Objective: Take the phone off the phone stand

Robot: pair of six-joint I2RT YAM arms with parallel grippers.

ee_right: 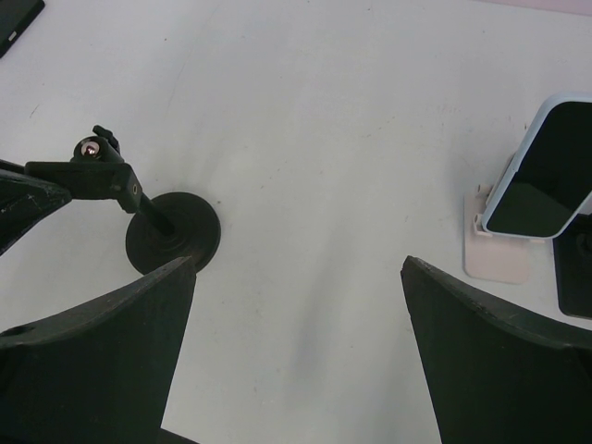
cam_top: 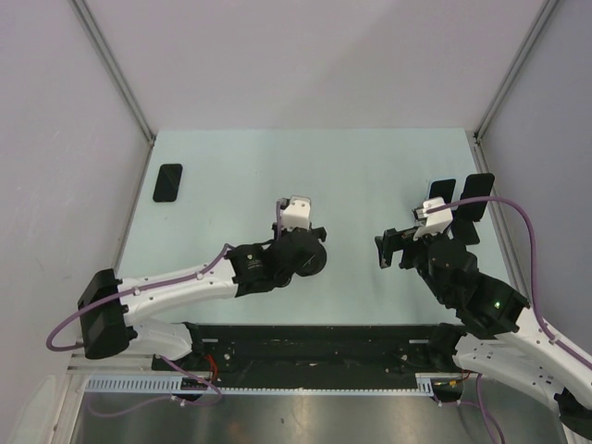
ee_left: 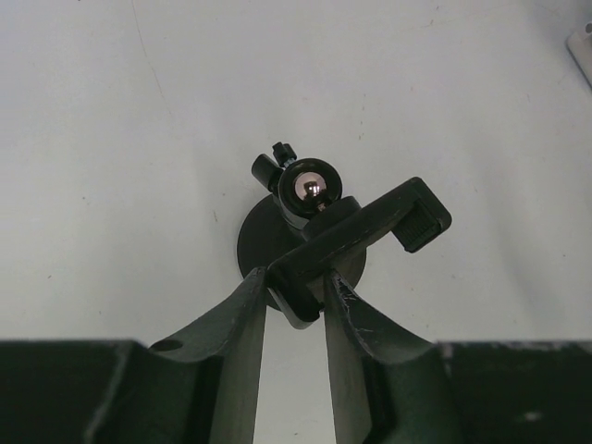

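From overhead, you can see the phone point(cam_top: 167, 182), a plain black slab lying flat on the counter point(cam_top: 370, 166) near the far left corner, well apart from both arms. Your left hand point(cam_top: 303, 248) sits mid-counter and its wrist covers whatever it grips, so you cannot read the grasp here. Your right hand point(cam_top: 396, 248) is half hidden under its own wrist. A dark shape point(cam_top: 476, 190) just behind it is too small to identify.

The left wrist view settles the grip: your left hand is clenched on the phone stand point(ee_left: 370, 222), with both fingers pressed against the near end of its black clamp bracket. The ball joint and part of the round base show behind the bracket, and the bracket and ball joint hide most of the rest of the base.

In the right wrist view, your right hand is released, its fingers spread wide with only bare counter between them. The stand's base rests on the counter at the left. Only a corner of the phone shows at the top left edge. At the right, a pale-cased phone point(ee_right: 541, 171) leans on a white stand point(ee_right: 495, 250), and a dark object point(ee_right: 575, 277) beside it is cut off by the edge.
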